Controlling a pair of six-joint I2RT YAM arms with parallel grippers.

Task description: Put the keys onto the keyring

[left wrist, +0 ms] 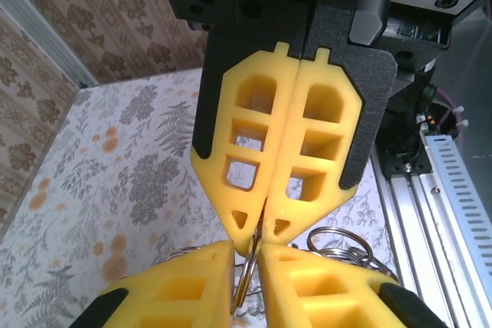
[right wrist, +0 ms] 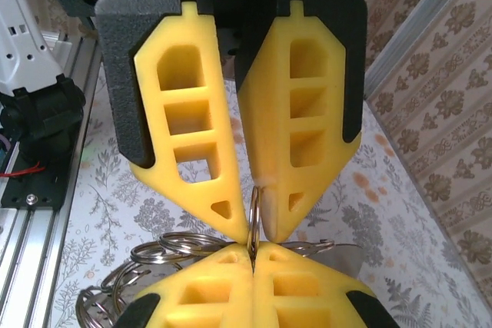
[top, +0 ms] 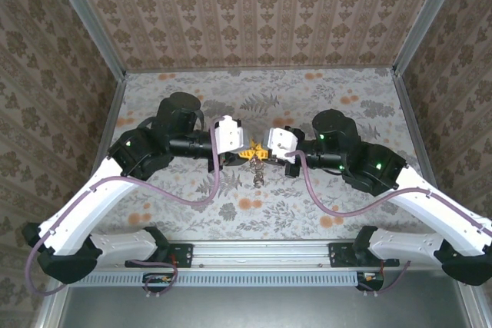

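So, arms: the left gripper point(top: 246, 154) and the right gripper point(top: 263, 154) meet tip to tip over the middle of the floral-patterned worktop point(top: 192, 97).
Right jaws: clenched, with the yellow fingers pressed flat together along their whole length, grasping the lower edge of a thin silvery metal keyring point(right wrist: 253, 209).
Keyring: it stands upright and edge-on to both wrist cameras. Its lower part is nipped at the right fingertips, and its upper part rises into the gap between the left fingertips.
Left jaws: released, the yellow fingers parted in a narrow V around the keyring. Whether either pad touches the metal cannot be told.
Hanging bunch: a cluster of further silvery metal rings point(right wrist: 165, 253) overlaps loosely just beside and below the gripper tips. From above it shows as a small dark tangle just nearer the arm bases than the grippers. Whether it rests on the worktop cannot be told.
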